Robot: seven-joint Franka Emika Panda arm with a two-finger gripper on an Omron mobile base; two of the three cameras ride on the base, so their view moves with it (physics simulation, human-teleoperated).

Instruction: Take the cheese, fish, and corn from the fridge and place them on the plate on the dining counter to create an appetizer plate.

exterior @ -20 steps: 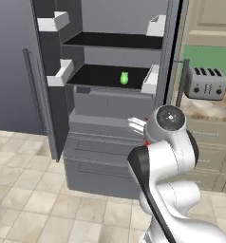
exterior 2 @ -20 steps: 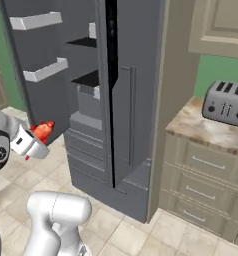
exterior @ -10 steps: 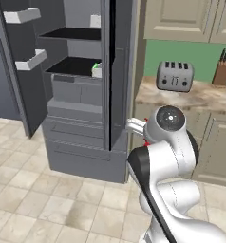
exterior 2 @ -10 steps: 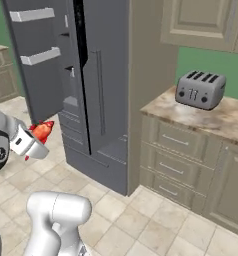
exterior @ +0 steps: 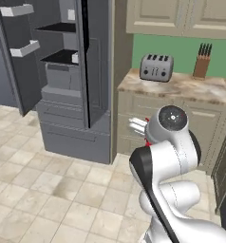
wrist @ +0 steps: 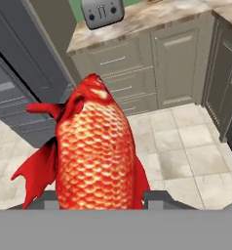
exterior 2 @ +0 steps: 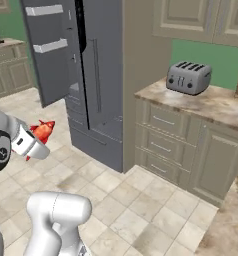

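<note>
My gripper is shut on the fish, a red-orange scaly fish with fins that stands up between the two fingertips in the hand view. In the right base view the fish sticks out of the gripper at the left, above the tiled floor. From the left base camera the gripper points left beside the arm's big joint. The grey fridge stands with its door open at the left, and the outside of its open right door faces the right base camera. The cheese, corn, plate and dining counter are out of view.
A marbled counter on beige cabinets carries a toaster and a knife block. The same toaster appears from the right. Beige floor tiles spread in front of the cabinets.
The whole picture has swung from the fridge toward the toaster counter, so the base has turned. The fish stays held in the gripper.
</note>
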